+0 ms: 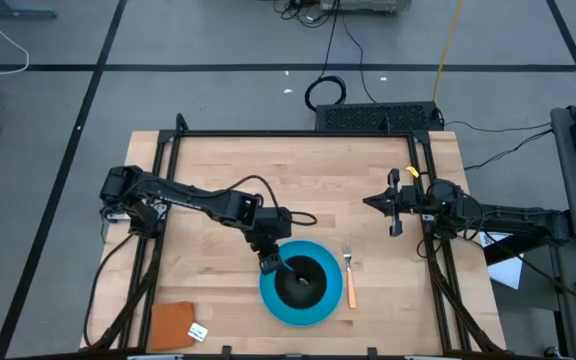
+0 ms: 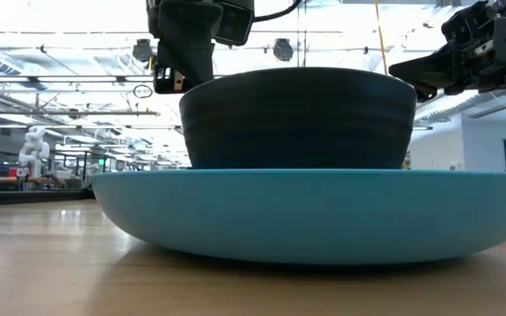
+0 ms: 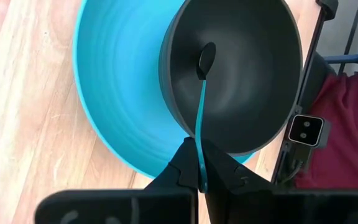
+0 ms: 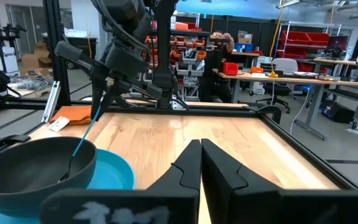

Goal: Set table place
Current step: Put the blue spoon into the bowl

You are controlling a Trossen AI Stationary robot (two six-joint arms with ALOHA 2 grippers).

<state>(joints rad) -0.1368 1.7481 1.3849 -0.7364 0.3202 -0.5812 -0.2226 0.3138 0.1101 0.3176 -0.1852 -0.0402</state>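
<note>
A round blue plate lies near the table's front edge with a black bowl standing on it. My left gripper hovers over the bowl's left rim, shut on a teal-handled spoon. The spoon's dark head is down inside the bowl; whether it touches the bowl I cannot tell. An orange-handled fork lies flat on the table just right of the plate. My right gripper waits shut and level above the table's right side, away from the setting. My left gripper pinches the spoon's teal handle near its free end between its two fingers. The fingers slant down from the table's far left and lie roughly along the handle. The spoon slopes down from them, its head inside the bowl.
A brown-orange square with a white tag lies at the table's front left corner. Black frame rails run along the table's edges. Bare wood spreads across the far half of the table.
</note>
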